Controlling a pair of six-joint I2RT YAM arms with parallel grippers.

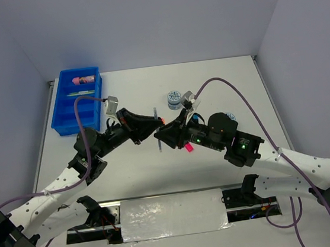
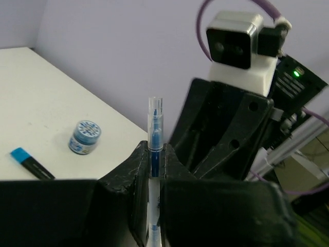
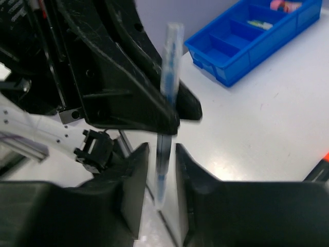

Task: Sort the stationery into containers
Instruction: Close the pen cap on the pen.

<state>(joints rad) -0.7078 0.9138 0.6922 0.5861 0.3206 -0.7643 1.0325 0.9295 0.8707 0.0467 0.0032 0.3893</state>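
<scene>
The tray [image 1: 63, 120] sits at the far left of the bench [image 1: 237, 79], its long axis running away from the arms. A pink cylinder [image 1: 85, 80] lies in its far compartment and a thin item [image 1: 79, 92] in the next; the near compartments look bare.

Right of it, over mid-bench, the left hand [image 1: 152, 128] is clamped on the pen [image 1: 155, 120], well off the surface. The pen's long axis runs crosswise to both hands, near to far in the top view. The left wrist view shows it pinched about mid-length, one end standing proud.

The right hand [image 1: 164, 134] faces the left one nose to nose. In its own view its fingers [image 3: 134, 180] straddle the pen's lower stretch with a sliver of gap on each side, so it is open and gripping nothing.

As I judge it, the left arm is both the holder and the nearer to the tray. The carry would go left and away, with the pen turned to lie along a compartment. The room that way is open, though the right hand needs to back off first. A small lidded jar stands just beyond the hands, to the right.
</scene>
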